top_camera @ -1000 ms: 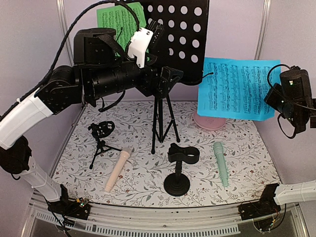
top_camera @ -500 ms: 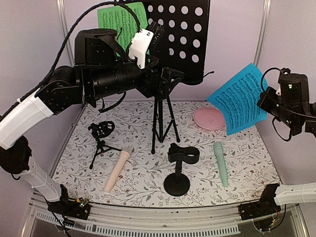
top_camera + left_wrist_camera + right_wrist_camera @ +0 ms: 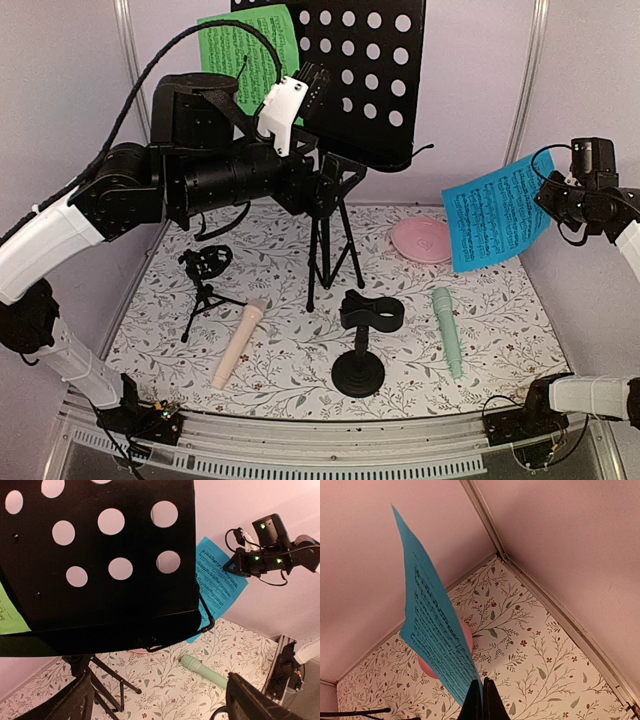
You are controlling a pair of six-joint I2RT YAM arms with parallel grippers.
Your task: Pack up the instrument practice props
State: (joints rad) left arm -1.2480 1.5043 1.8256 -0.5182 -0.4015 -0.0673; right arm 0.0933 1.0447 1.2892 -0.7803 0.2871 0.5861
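The black perforated music stand (image 3: 360, 70) stands on its tripod at the back middle, with the green page (image 3: 245, 45) on its left side. My left gripper (image 3: 335, 178) is open just under the stand's shelf (image 3: 100, 630), its fingers (image 3: 255, 702) wide apart and empty. At the right wall my right gripper (image 3: 550, 195) is shut on a corner of the blue page (image 3: 495, 212), which hangs tilted in the air (image 3: 432, 630). On the mat lie the mint microphone (image 3: 447, 330) and the beige microphone (image 3: 238, 343). A round-based mic holder (image 3: 362, 345) and a small tripod mic holder (image 3: 205, 275) stand upright.
A round pink plate (image 3: 420, 240) lies at the back right of the floral mat, partly behind the blue page. Pink walls close the back and both sides. A metal rail (image 3: 330, 455) runs along the near edge.
The right gripper has drawn the blue page off to the right, away from the stand, and the page now hangs tilted by the right wall. The left arm has shifted slightly down.
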